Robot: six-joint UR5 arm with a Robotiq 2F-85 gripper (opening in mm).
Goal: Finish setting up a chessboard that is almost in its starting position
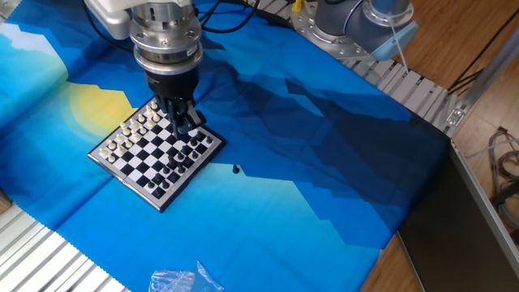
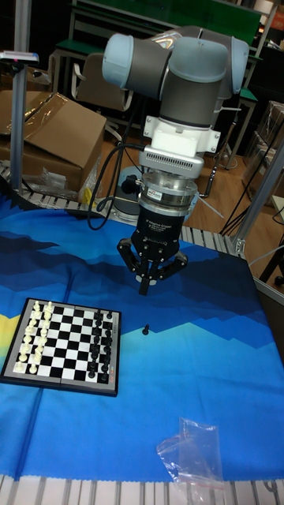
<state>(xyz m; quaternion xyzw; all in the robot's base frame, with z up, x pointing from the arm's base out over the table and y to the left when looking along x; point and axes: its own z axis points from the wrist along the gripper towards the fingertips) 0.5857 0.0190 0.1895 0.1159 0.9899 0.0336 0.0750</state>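
The chessboard [image 1: 154, 153] lies on the blue cloth at the left, and in the tall view the chessboard [image 2: 69, 341] has white pieces [image 2: 31, 339] along its left side and black pieces [image 2: 101, 343] along its right. One black piece [image 1: 236, 169] stands alone on the cloth just off the board's right side, also seen as the lone black piece [image 2: 147, 328]. My gripper [image 2: 144, 289] hangs well above the table, fingers drawn together to a narrow tip with nothing visible between them. In the fixed view my gripper [image 1: 183, 115] overlaps the board's far corner.
A crumpled clear plastic bag [image 1: 183, 280] lies near the cloth's front edge, also visible as the bag [image 2: 194, 450]. The arm's base [image 1: 357, 24] stands at the back right. Ribbed metal table edges [image 1: 49, 259] border the cloth. Cardboard boxes [image 2: 55, 142] sit behind the table.
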